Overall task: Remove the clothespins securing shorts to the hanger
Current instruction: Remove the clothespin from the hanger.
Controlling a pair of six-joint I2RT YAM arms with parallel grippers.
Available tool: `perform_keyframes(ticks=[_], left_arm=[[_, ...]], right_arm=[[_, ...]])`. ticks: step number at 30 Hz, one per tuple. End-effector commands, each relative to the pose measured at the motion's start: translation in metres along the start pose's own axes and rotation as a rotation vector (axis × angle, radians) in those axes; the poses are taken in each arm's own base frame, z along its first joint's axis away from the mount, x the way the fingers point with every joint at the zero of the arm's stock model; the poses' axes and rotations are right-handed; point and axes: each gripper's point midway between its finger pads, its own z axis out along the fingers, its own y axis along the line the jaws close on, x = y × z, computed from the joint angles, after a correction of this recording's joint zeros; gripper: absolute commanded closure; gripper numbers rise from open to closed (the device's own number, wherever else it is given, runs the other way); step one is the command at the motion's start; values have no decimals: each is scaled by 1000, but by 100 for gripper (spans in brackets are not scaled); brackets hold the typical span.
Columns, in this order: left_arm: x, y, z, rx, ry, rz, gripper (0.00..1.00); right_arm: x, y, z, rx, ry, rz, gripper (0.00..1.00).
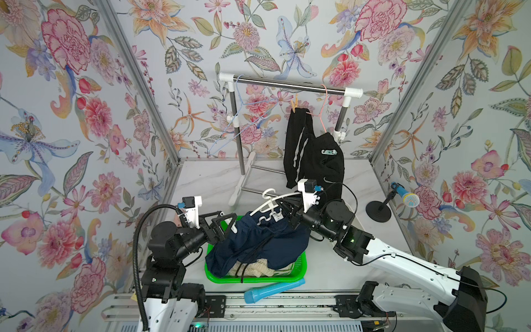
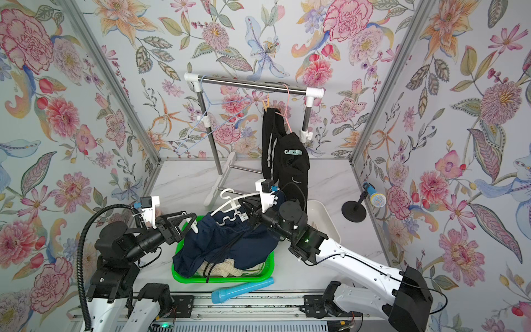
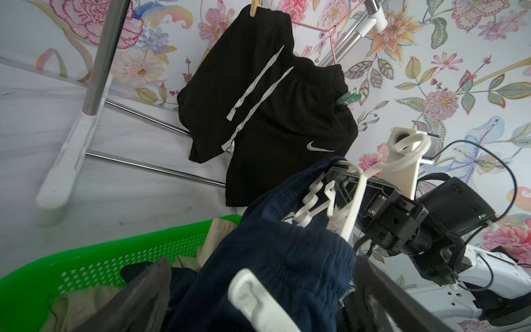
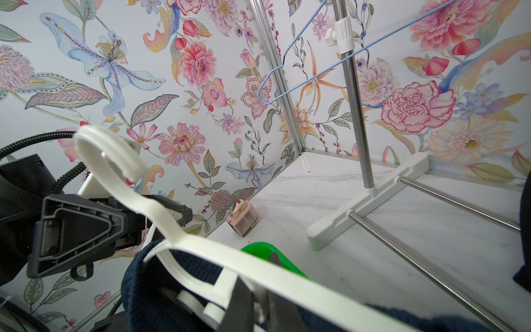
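Navy shorts [image 1: 258, 244] hang off a white hanger [image 1: 275, 201] over the green basket [image 1: 301, 267]. My right gripper [image 1: 283, 211] is shut on the hanger [image 4: 258, 270] near its hook. At the shorts' other end my left gripper [image 3: 258, 287] stands open, its fingers wide on both sides of a white clip [image 3: 253, 299] on the navy cloth, apart from it. Black shorts [image 1: 313, 155] hang from a pink hanger on the rack, held by a wooden clothespin [image 1: 294, 105] and carrying a teal clip [image 1: 330, 152]. Cream shorts [image 1: 258, 268] lie in the basket.
A rail rack [image 1: 287, 84] stands at the back with a bare blue wire hanger [image 1: 244, 115]. A blue tube [image 1: 273, 290] lies in front of the basket. To the right are a microphone on a stand [image 1: 402, 197] and a white tub [image 2: 321, 218].
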Motion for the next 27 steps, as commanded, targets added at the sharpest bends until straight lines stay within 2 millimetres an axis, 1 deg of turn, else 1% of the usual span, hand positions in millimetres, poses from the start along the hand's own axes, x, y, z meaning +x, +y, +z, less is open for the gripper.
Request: perform_keyframes(ticks=[1,3,6,8,11,13,19,21,23,25,27], left_arm=[[6,5,0,-14,20,-8,1],[9,-1,1,38,25,-26,3],[13,-14,2,136,31,-45,3],[13,-21,1,195,27,-60,6],[16,-25,2,251,23,-95,12],[15,-27,1,275,10,-103,18],[0,-47,-6,372,-52,-95,32],[-2,-49,-6,379,-57,-93,36],[-3,-50,-7,380,-58,-90,37],[-3,-49,-6,378,-56,-90,41],[-2,-48,-5,372,-53,-91,41]], right_arm=[[-21,10,-2,-44,-75,14,100],[-22,10,-3,-45,-75,13,100],[-22,10,-1,-44,-75,12,100],[-22,11,0,-49,-74,11,100],[-21,10,1,-47,-75,12,100],[-21,10,2,-49,-74,14,100],[-20,9,2,-46,-69,17,100],[-19,9,2,-44,-66,17,100],[-20,9,1,-45,-69,17,100],[-20,10,1,-45,-68,18,100],[-20,8,2,-41,-67,18,100]])
